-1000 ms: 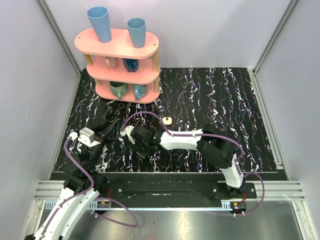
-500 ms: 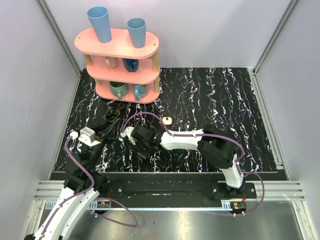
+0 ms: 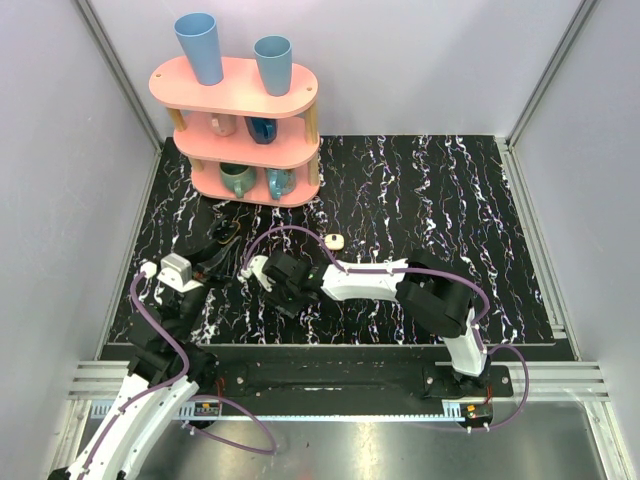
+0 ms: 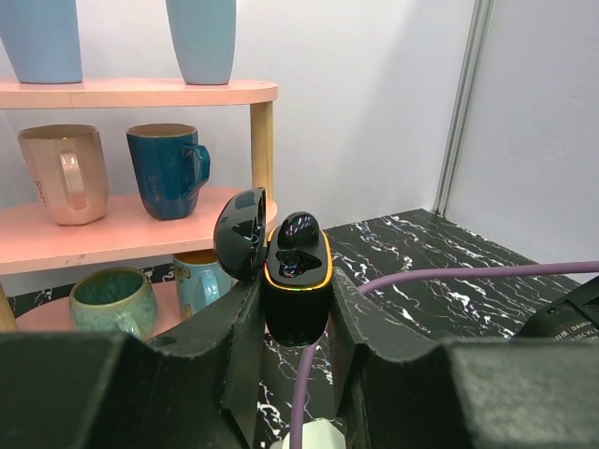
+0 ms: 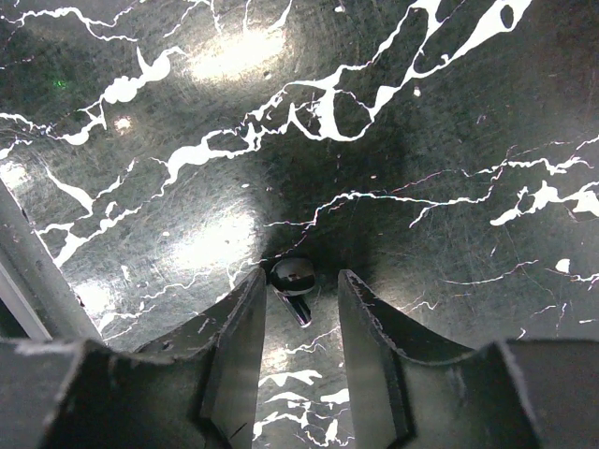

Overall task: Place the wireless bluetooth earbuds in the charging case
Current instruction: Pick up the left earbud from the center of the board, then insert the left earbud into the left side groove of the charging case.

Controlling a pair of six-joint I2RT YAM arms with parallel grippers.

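Black glossy charging case, lid open, sits clamped in the left gripper. Right gripper straddles a loose earbud at the mat's 8 o'clock, jaws apart, pickup pending. Next: pinch, lift, align over case.

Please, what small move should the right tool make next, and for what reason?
Probably close the right tool on the earbud: it lies on the table between the fingers, which stand apart from it. The left tool holds the open charging case ready.
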